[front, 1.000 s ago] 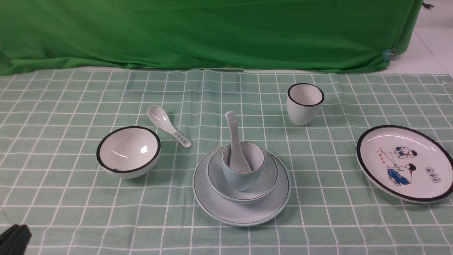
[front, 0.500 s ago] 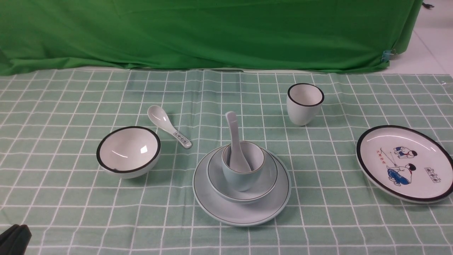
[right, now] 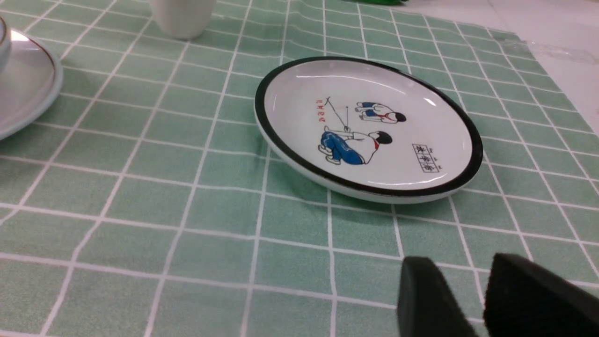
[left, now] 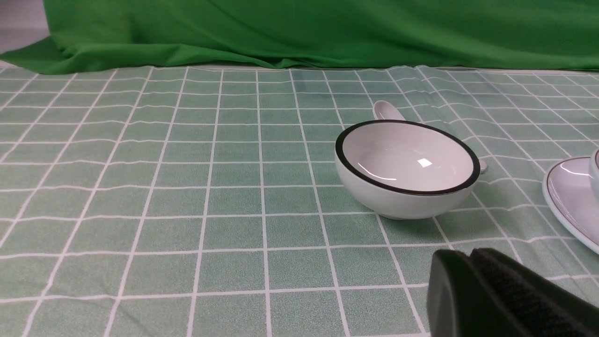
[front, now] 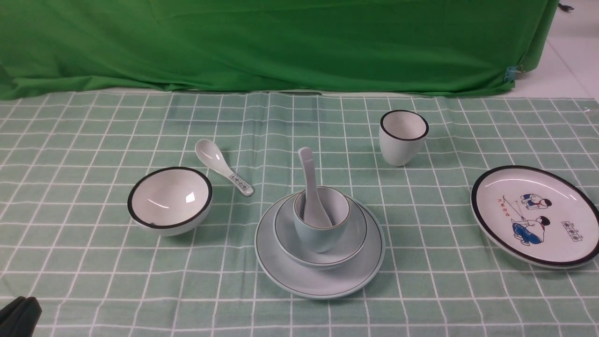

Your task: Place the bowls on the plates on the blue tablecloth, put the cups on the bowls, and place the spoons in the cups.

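Bowl (front: 170, 199), glossy, black-rimmed ceramic, sits at my ten o'clock; my left jaws meet, holding nothing, while my right jaws stand apart, empty.

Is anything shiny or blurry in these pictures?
Front view: a bright patch of glare inside the black-rimmed bowl; left wrist view: the same glare shows there; right wrist view: pale streaks of light on the cartoon plate, and the right hand's fingers, at the bottom edge, look soft and out of focus.
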